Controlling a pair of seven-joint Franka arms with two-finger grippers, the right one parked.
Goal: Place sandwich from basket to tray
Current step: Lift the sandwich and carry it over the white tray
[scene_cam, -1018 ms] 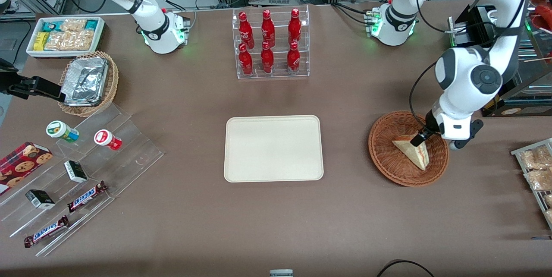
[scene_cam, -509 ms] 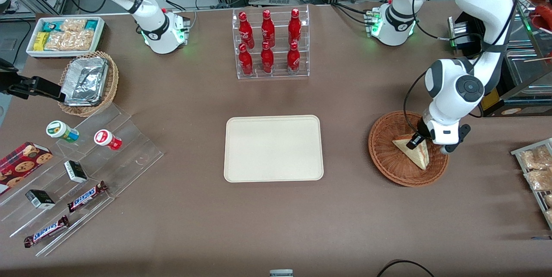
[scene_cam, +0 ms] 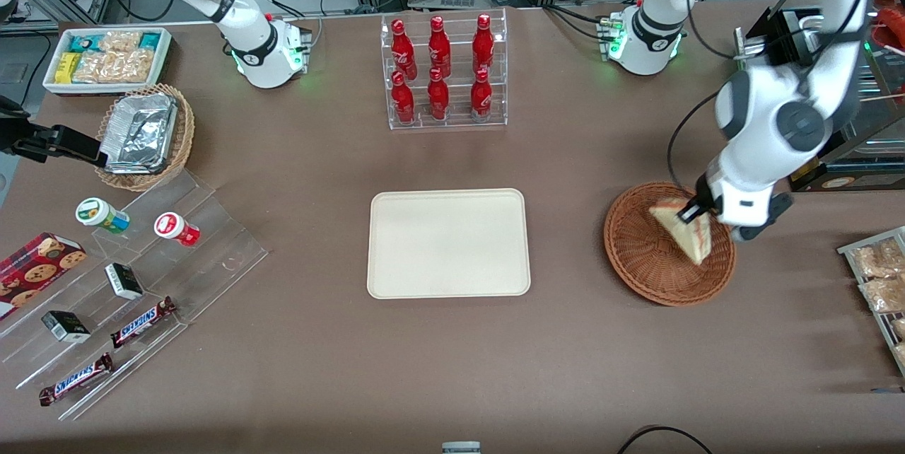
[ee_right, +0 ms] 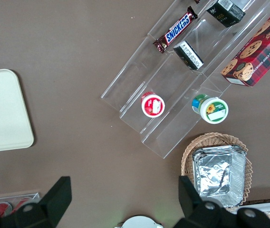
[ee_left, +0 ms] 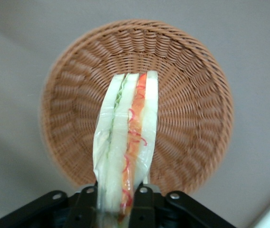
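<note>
The sandwich (scene_cam: pixel 684 230), a pale bread wedge with red and light filling in clear wrap, hangs lifted above the reddish-brown wicker basket (scene_cam: pixel 640 263). My left gripper (scene_cam: pixel 692 211) is shut on the sandwich's upper corner. In the left wrist view the sandwich (ee_left: pixel 125 142) stands edge-on between the black fingers (ee_left: pixel 143 202), with the empty basket (ee_left: pixel 192 109) below it. The cream tray (scene_cam: pixel 448 242) lies flat at the table's middle, toward the parked arm from the basket, with nothing on it.
A clear rack of red bottles (scene_cam: pixel 443 72) stands farther from the front camera than the tray. Packed snacks on a rack (scene_cam: pixel 879 277) lie at the working arm's end. A foil-filled wicker basket (scene_cam: pixel 143 134), a clear stepped stand (scene_cam: pixel 134 284) with snacks and a white bin (scene_cam: pixel 106 58) sit toward the parked arm's end.
The gripper closed on the sandwich and has risen, lifting it off the basket's floor; the sandwich now hangs tilted, higher and farther from the front camera than before.
</note>
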